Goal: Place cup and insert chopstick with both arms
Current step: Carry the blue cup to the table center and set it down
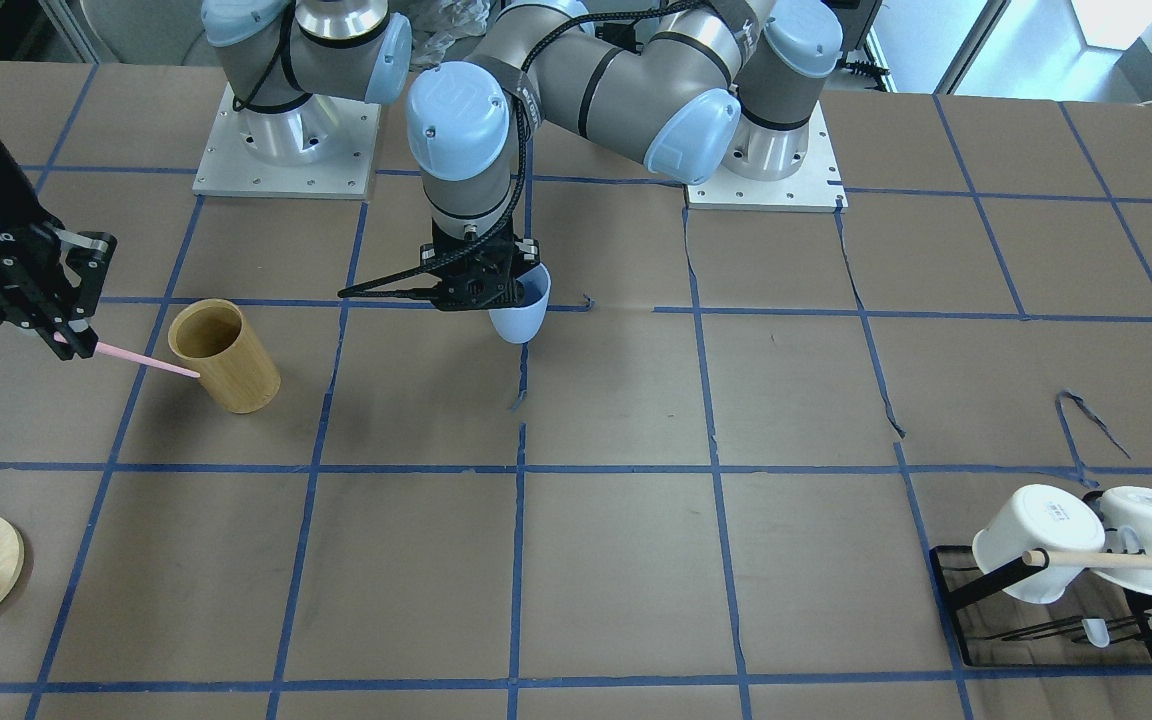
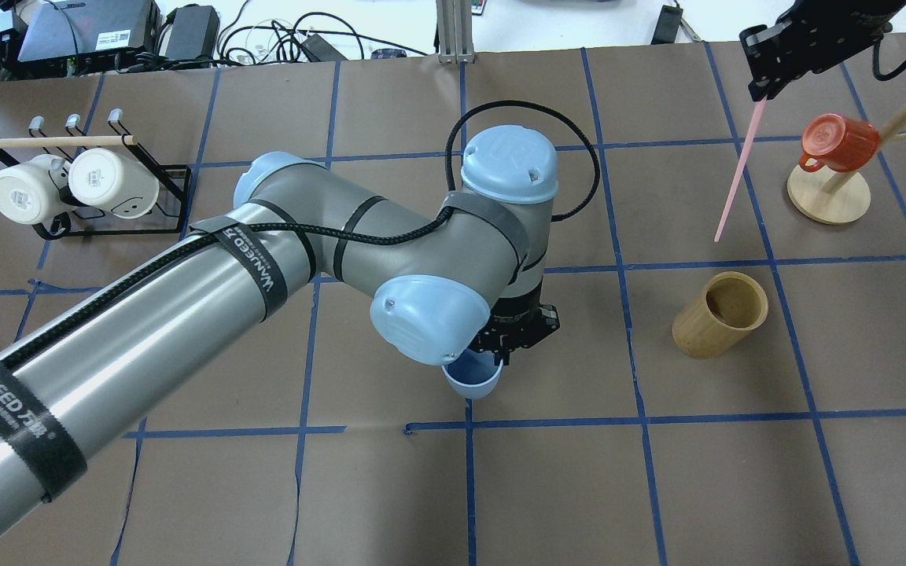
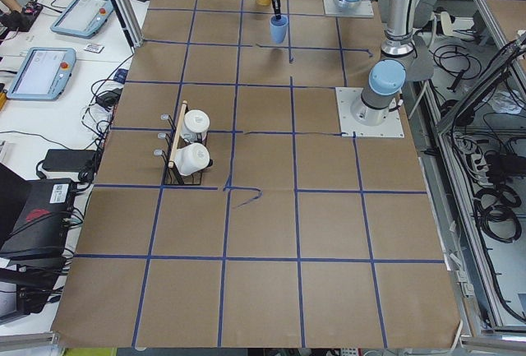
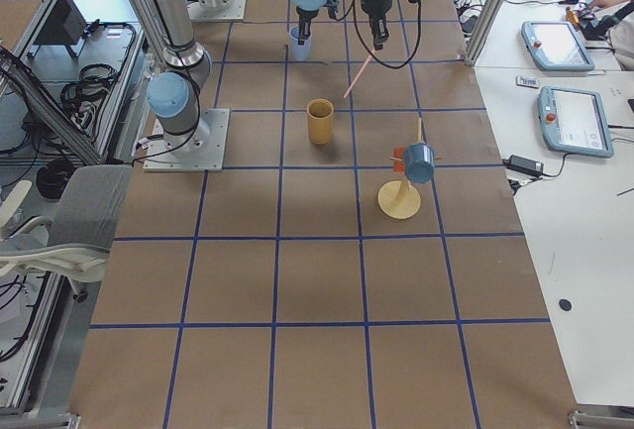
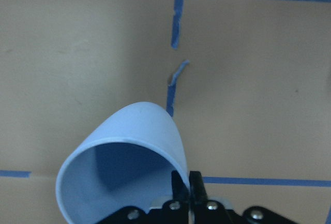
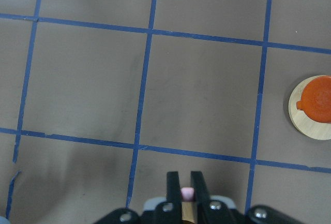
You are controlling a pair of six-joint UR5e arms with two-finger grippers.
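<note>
My left gripper (image 1: 526, 285) is shut on the rim of the light-blue cup (image 1: 520, 312), holding it upright above the table near the middle; the cup also shows in the overhead view (image 2: 473, 379) and the left wrist view (image 5: 124, 167). My right gripper (image 1: 76, 345) is shut on the top end of a pale-pink chopstick (image 1: 146, 362), which hangs down and slants above the table; the chopstick also shows in the overhead view (image 2: 736, 177). In the right wrist view the fingers (image 6: 172, 189) pinch its pink end (image 6: 187, 193).
A tan bamboo cylinder (image 1: 226, 357) stands beside the chopstick's lower tip. An orange mug on a wooden stand (image 2: 830, 169) is at the table's right end. A black rack (image 1: 1046, 610) with two white mugs and a wooden rod is at the left end.
</note>
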